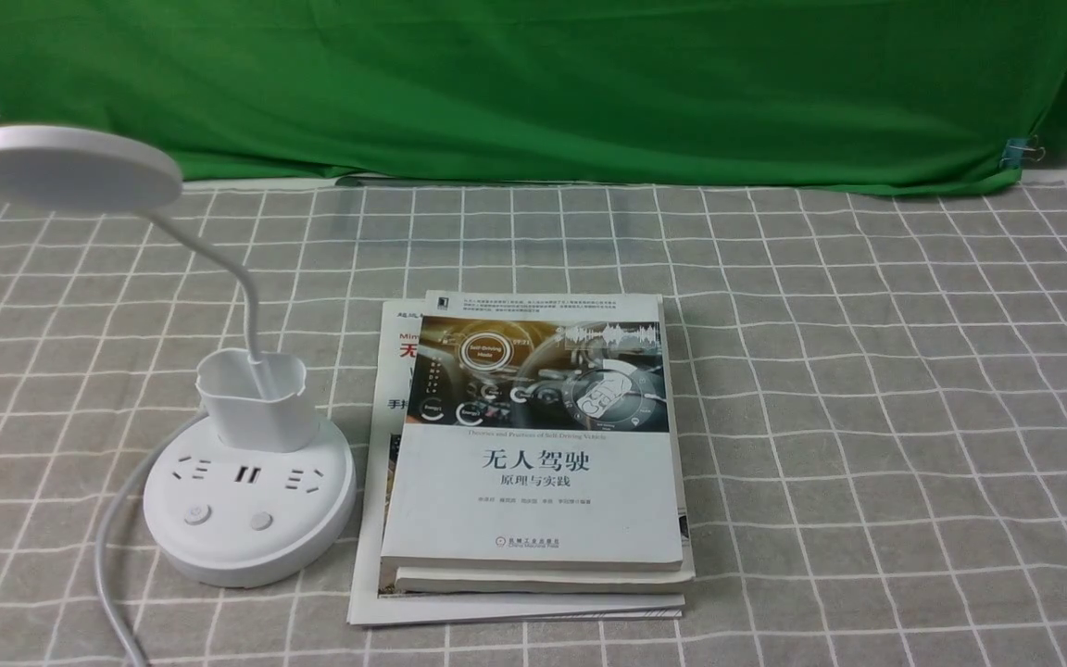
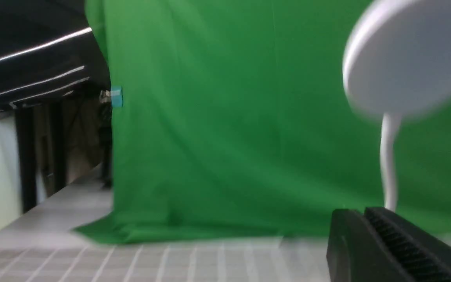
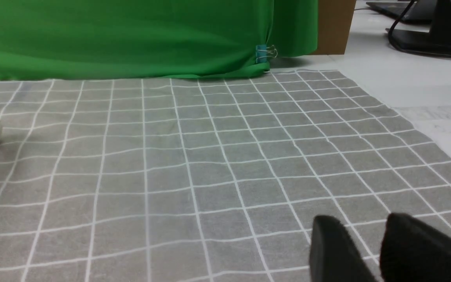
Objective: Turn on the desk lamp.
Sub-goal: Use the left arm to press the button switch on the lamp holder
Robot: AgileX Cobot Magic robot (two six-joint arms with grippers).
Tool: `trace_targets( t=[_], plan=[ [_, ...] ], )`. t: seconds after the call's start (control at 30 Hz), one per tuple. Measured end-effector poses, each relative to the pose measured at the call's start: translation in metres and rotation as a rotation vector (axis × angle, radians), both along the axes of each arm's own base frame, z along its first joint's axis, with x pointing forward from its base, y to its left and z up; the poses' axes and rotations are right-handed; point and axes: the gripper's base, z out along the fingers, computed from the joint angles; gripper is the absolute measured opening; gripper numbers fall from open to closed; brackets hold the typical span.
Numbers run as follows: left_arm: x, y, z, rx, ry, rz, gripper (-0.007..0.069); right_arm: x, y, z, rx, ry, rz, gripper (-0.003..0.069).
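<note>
In the front view, the lamp (image 1: pixel 249 500) stands on the counter (image 1: pixel 867 417), to the left of the books (image 1: pixel 538 454). In the left wrist view, the left jaws (image 2: pixel 366 229) are closed together. In the right wrist view, the right jaws (image 3: pixel 360 239) are apart.

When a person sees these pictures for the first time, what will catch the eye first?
Probably the bright green cloth, hanging across the far side of the table. Next, the white lamp on the left, its round head raised on a thin neck, and the books stacked in the middle.
</note>
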Motion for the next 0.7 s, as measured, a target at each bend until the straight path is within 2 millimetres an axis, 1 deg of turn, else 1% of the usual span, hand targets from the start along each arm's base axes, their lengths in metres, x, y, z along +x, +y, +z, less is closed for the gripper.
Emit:
trace_targets(
  t=[0.07, 0.1, 0.2, 0.27, 0.33, 0.37, 0.4, 0.43, 0.47, 0.5, 0.53, 0.63, 0.7],
  plan=[
    [-0.002, 0.001, 0.006, -0.078, -0.080, -0.014, 0.0020, 0.000, 0.000, 0.000, 0.000, 0.000, 0.000, 0.0245],
    [-0.003, 0.001, 0.007, -0.084, -0.090, -0.014, 0.0020, 0.000, 0.000, 0.000, 0.000, 0.000, 0.000, 0.0245],
    [-0.006, 0.001, 0.035, -0.112, -0.109, -0.034, 0.0020, 0.000, 0.000, 0.000, 0.000, 0.000, 0.000, 0.0245],
    [-0.007, -0.001, 0.065, -0.093, -0.097, -0.042, 0.0020, 0.000, 0.000, 0.000, 0.000, 0.000, 0.000, 0.0245],
    [-0.005, -0.002, 0.095, -0.078, -0.028, -0.048, 0.0020, 0.000, 0.000, 0.000, 0.000, 0.000, 0.000, 0.0245],
    [-0.001, -0.002, 0.102, -0.078, 0.017, -0.051, 0.0020, 0.000, 0.000, 0.000, 0.000, 0.000, 0.000, 0.0245],
    [0.003, -0.003, 0.114, -0.076, 0.083, -0.055, 0.0020, 0.000, 0.000, 0.000, 0.000, 0.000, 0.000, 0.0245],
    [0.009, -0.004, 0.124, -0.077, 0.184, -0.061, 0.0020, 0.000, 0.000, 0.000, 0.000, 0.000, 0.000, 0.0245],
    [0.016, -0.004, 0.128, -0.078, 0.282, -0.066, 0.0020, 0.000, 0.000, 0.000, 0.000, 0.000, 0.000, 0.0245],
    [0.018, -0.005, 0.128, -0.079, 0.303, -0.066, 0.0020, 0.000, 0.000, 0.000, 0.000, 0.000, 0.000, 0.0245],
    [0.030, -0.005, 0.125, -0.080, 0.445, -0.070, 0.0020, 0.000, 0.000, 0.000, 0.001, 0.000, 0.000, 0.0245],
    [0.057, -0.004, 0.106, -0.027, 0.702, -0.059, 0.0020, 0.000, 0.000, 0.000, 0.001, 0.000, 0.000, 0.0245],
    [0.072, -0.003, 0.093, 0.002, 0.822, -0.054, 0.0020, 0.000, 0.000, 0.000, 0.001, 0.000, 0.000, 0.0245]
  ],
)
